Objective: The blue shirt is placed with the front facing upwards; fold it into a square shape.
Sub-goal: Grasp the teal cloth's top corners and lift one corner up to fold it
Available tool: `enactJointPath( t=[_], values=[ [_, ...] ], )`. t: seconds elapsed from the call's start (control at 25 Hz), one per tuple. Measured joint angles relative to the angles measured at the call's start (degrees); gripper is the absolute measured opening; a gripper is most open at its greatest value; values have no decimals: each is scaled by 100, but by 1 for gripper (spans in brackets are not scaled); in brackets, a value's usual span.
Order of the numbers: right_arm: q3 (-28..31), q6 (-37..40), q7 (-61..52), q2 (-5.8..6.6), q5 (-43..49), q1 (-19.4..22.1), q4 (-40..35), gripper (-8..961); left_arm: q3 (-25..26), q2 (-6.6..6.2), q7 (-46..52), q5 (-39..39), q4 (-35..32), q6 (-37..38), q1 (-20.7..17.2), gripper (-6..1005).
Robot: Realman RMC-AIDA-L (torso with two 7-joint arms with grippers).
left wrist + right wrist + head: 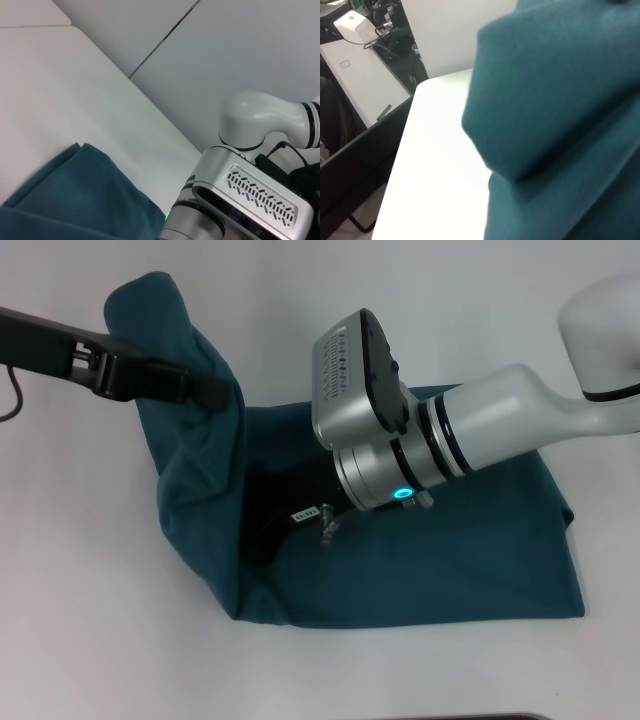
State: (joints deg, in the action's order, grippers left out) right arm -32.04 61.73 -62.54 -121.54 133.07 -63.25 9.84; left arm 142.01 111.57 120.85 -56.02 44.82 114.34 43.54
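Head view: we see the dark teal-blue cotton T-shirt [420, 560] lying on the white worktop [90, 640], partly folded and spread toward the worktop's right side. Its left portion is lifted off the surface into a raised fold. Our left gripper [205, 390], black and slim, reaches in from the worktop's left edge and is clenched on that raised cloth at the top of the fold. Below the fold, the right gripper's black body shows a small white sticker. Our right gripper [328, 525] hangs over the shirt under the silver-and-white right arm [480, 435]; its black body shows there, with a small metal fitting on its side, and we cannot tell whether the pincer is released or clenched.

Left wrist view: we see a folded corner of the shirt [85, 200] lying against the white worktop [60, 90], and the right arm's silver housing [250, 200] close beside it.

Right wrist view: a raised bulge of the shirt [555, 100] fills most of the picture, with the worktop's bare far corner [435, 165] beside it and a white desk [365, 75] beyond.
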Motion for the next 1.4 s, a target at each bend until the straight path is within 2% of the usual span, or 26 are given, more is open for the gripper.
enactJointPath(
  t=[0.28,0.68,1.0,1.4],
  values=[
    [80,4,14,28,-4,94,-16,0,3,-119,-1,-28,0,-44,-7,31],
    [447,427,155,105,-43,943,-692,1,-8,-141,-9,-63,0,-13,-18,31],
    [780,562,108,132,-66,1371,-1195,1,-75,43,-37,-388,1,56,210,30],
    [910,793,-110,171,-479,1823,-1826,1,-343,446,-72,-533,-51,28,480,30]
  ],
)
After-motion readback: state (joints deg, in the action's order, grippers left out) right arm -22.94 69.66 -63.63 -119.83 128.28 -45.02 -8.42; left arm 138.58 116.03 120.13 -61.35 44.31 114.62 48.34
